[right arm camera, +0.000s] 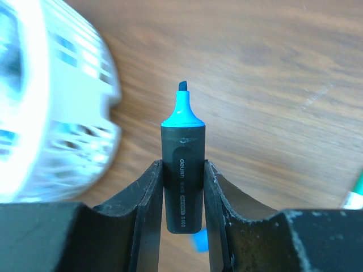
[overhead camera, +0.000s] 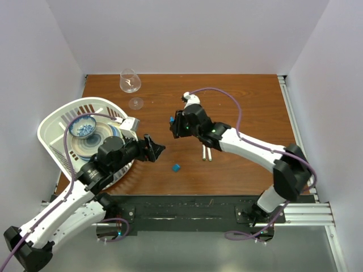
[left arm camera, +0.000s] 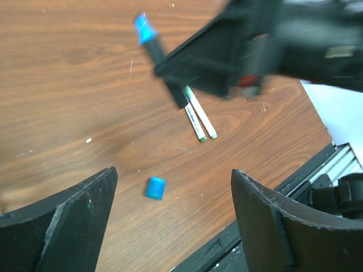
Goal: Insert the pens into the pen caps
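Note:
My right gripper is shut on a black highlighter pen with a bare blue tip, held above the table; it also shows in the left wrist view. A small blue pen cap lies on the wood below and between the grippers, also in the left wrist view and behind the pen in the right wrist view. Two slim white pens with green ends lie side by side to its right. My left gripper is open and empty, its jaws wide above the blue cap.
A white basket with plates and a blue bowl stands at the left, under my left arm. A wine glass stands at the back. A black rail runs along the near edge.

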`<state>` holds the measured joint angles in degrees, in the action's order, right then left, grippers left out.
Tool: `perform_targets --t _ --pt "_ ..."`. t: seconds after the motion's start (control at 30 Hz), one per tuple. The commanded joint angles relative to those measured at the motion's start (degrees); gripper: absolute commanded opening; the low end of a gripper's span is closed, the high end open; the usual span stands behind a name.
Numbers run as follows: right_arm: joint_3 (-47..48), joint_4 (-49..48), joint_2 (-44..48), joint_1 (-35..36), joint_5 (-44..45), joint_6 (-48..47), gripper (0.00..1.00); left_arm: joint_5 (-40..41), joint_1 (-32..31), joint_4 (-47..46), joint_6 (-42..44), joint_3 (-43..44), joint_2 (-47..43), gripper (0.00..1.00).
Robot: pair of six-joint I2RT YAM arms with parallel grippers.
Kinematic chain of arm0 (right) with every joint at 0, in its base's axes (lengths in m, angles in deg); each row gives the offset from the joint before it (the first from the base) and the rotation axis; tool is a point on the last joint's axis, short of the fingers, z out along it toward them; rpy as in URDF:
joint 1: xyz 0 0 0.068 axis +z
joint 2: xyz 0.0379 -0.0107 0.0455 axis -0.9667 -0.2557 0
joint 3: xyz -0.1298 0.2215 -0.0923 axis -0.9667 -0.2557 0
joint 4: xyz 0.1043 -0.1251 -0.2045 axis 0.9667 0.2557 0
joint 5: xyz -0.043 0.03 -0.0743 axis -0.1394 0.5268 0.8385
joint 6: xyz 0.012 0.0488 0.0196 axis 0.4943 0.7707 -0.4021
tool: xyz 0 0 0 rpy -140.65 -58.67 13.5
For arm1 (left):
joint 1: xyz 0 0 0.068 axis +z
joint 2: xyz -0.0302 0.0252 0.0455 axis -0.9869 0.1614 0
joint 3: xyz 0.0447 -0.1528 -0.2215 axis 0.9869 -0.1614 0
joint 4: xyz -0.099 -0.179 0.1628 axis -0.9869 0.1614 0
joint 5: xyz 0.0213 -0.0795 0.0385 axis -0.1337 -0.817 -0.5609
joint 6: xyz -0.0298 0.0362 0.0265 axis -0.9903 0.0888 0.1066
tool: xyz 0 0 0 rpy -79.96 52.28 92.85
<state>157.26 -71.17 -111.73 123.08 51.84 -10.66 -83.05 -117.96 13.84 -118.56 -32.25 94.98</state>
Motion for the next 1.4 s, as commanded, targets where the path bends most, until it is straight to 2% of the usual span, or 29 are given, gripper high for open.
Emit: perform_targets --t 0.0,0.23,0.4,0.57,0.77,0.8,0.9,0.97,1.03,1.07,1.1,1.13,1.2,1.23,1.33,1.37 --pt "-4.08 -9.27 7.14 1.05 0.89 10.5 0.06 0.27 -0.01 -12.12 -4.35 -1.22 3.1 0.81" --pt "-6.72 -11.05 12.6 2.99 2.21 13.86 0.06 -2.89 -0.27 -21.63 -4.09 -0.78 10.84 0.7" --pt "-8.21 -11.83 15.32 4.92 4.41 14.3 0.05 -3.07 -0.45 -25.93 -3.48 0.36 13.65 0.68" --pt "-8.65 -12.8 15.5 6.85 5.03 14.65 0.04 -2.8 -0.63 -26.38 -2.86 2.38 15.76 0.67" --pt "-9.09 -14.29 16.03 10.36 6.87 14.65 0.02 -2.28 -0.71 -26.38 -2.33 2.03 15.6 0.59" --pt "-9.27 -14.56 16.2 10.81 7.39 14.65 0.02 -2.19 -0.63 -26.38 -2.33 1.94 15.24 0.53" --pt "-9.62 -14.39 16.47 11.87 7.93 14.12 0.02 -1.58 -0.71 -26.12 -1.98 1.59 13.66 0.44" --pt "-9.97 -14.3 16.73 12.13 7.75 14.12 0.02 -1.66 -0.71 -25.94 -1.63 1.41 12.7 0.42" --pt "-10.76 -14.56 16.82 12.22 6.88 13.95 0.03 -2.19 -0.63 -25.94 -1.19 1.33 12.08 0.3" --pt "-11.03 -14.91 17.08 12.22 6.44 13.86 0.04 -2.28 -0.71 -25.6 -1.19 1.33 11.73 0.18" --pt "-11.72 -15.78 17.26 12.22 5.65 13.77 0.05 -2.54 -0.63 -25.5 -0.75 1.33 11.64 0.1" --pt "-12.08 -16.14 17.52 12.3 4.51 13.34 0.07 -2.89 -0.71 -25.5 -0.66 1.41 11.46 0.03" --pt "-12.7 -16.32 18.49 12.22 3.62 12.54 0.12 -3.85 -0.63 -24.63 -0.31 1.76 11.37 0.0" --pt "-12.79 -16.23 19.1 12.22 3.53 11.5 0.24 -4.47 -0.63 -24.02 -0.22 1.77 11.2 0.0" --pt "-13.84 -16.23 22.0 12.22 4.15 9.65 0.44 -8.94 -0.71 -24.27 0.74 0.8 9.62 0.0" --pt "-14.01 -16.23 22.7 12.3 4.23 9.29 0.55 -10.17 -0.71 -24.36 0.83 0.36 9.01 0.0"
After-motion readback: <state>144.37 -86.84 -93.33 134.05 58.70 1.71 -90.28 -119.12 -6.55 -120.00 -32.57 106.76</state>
